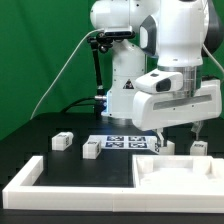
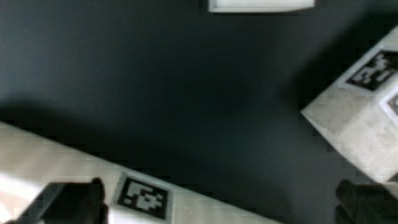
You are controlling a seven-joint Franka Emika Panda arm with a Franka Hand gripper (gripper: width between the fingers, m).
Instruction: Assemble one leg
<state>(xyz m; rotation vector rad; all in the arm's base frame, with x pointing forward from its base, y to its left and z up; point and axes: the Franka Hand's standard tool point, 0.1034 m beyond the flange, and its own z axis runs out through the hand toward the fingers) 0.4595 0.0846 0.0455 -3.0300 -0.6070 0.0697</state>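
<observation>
Several legs, stubby white blocks with tags, stand on the black table: one (image 1: 62,141) and another (image 1: 91,148) at the exterior view's left, two more (image 1: 165,146) (image 1: 199,148) behind the large white panel (image 1: 182,170). My gripper (image 1: 176,133) hangs open and empty just above those two right legs. In the wrist view my gripper (image 2: 221,205) shows dark fingertips (image 2: 71,200) wide apart, with a tagged white edge (image 2: 146,196) between them. A tagged white piece (image 2: 365,95) lies to one side; I cannot tell which part it is.
The marker board (image 1: 125,141) lies flat behind the legs at the middle. A long white border rail (image 1: 60,185) runs along the front and the exterior view's left. A small white piece (image 2: 263,5) shows at the wrist view's rim.
</observation>
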